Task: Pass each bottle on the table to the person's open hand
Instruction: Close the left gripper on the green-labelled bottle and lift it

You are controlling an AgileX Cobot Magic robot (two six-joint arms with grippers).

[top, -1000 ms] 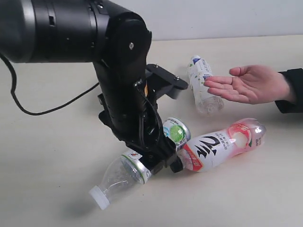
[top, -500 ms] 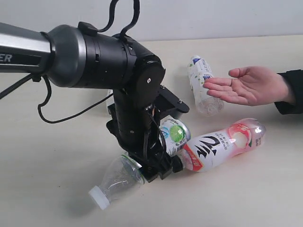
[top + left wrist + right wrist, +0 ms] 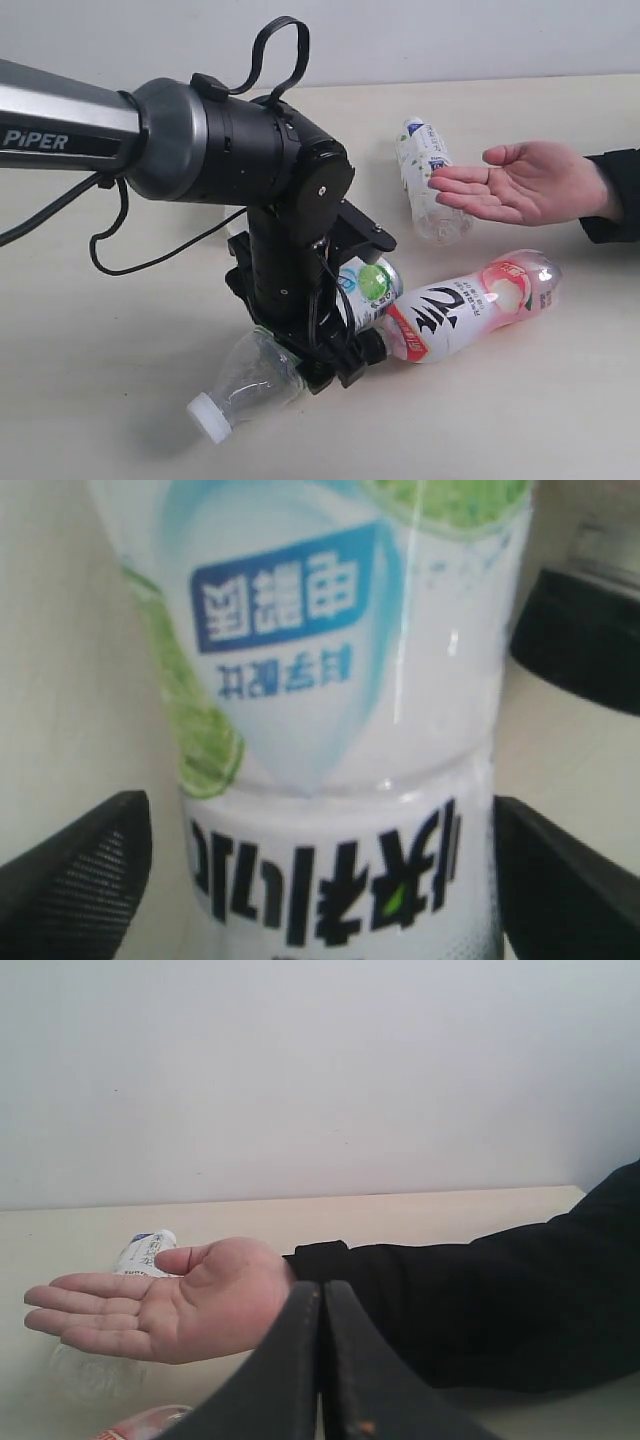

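Observation:
My left gripper [image 3: 335, 358] is down at two touching bottles on the table [image 3: 110, 340]. In the left wrist view it [image 3: 320, 880] stands open around the white-labelled bottle [image 3: 330, 730], which has a blue tag and lime print; one finger [image 3: 75, 870] is apart from it, the other [image 3: 570, 880] is at its side. That bottle [image 3: 365, 285] lies beside the pink-red bottle [image 3: 470, 300]. The white-labelled bottle [image 3: 245, 385] has its white cap at the lower left, its label partly hidden by the gripper. The white-and-blue bottle [image 3: 425, 185] lies behind the person's open hand [image 3: 520, 180]. My right gripper [image 3: 322, 1360] is shut and empty, facing the hand [image 3: 170, 1305].
A black cable [image 3: 150, 262] trails over the table on the left. The person's black sleeve [image 3: 480, 1300] stretches across the right wrist view. The left arm's bulky body [image 3: 230, 150] hangs over the middle of the table.
The left arm has swung back and down, so its gripper now covers part of the white-labelled bottle's label and sits around that bottle. Hand and bottles have stayed put.

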